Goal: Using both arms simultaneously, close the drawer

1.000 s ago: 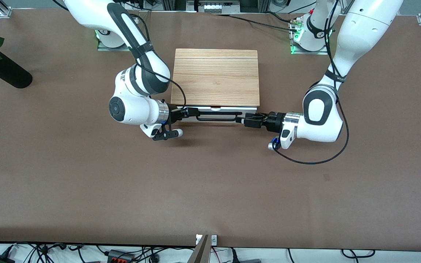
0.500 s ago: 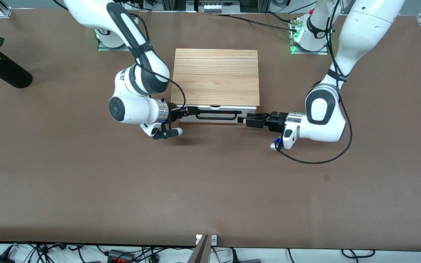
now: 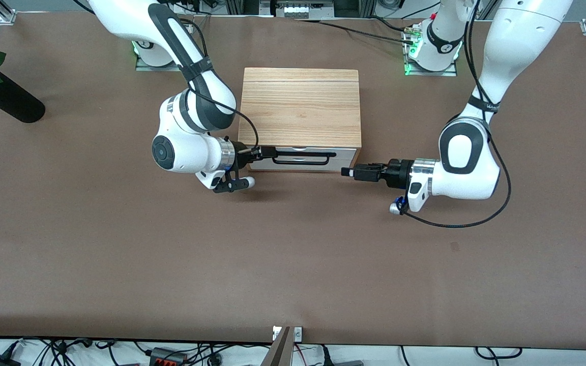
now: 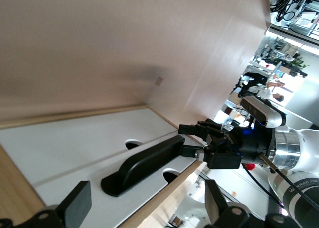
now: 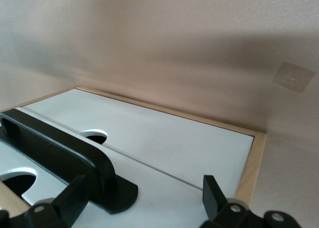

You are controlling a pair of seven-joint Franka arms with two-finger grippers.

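Note:
The drawer [image 3: 341,154] sits pushed into its light-wood cabinet [image 3: 300,104], its white front in line with the cabinet's edge. Its black bar handle [image 3: 300,158] runs across the front. My right gripper [image 3: 271,151] is open at the handle's end toward the right arm's end of the table. In the right wrist view its fingers [image 5: 70,198] stand either side of the handle's foot [image 5: 112,190] on the drawer [image 5: 164,143]. My left gripper [image 3: 345,172] is open and empty, just off the drawer's corner and clear of the handle [image 4: 149,160].
A black vase [image 3: 5,99] with a red rose lies at the right arm's end of the table. The brown table [image 3: 293,264] stretches wide in front of the cabinet. The right arm's gripper [image 4: 219,149] shows in the left wrist view.
The drawer has slid into the cabinet. My left gripper has drawn back from the handle toward the left arm's end. My right gripper has stayed at its end of the handle.

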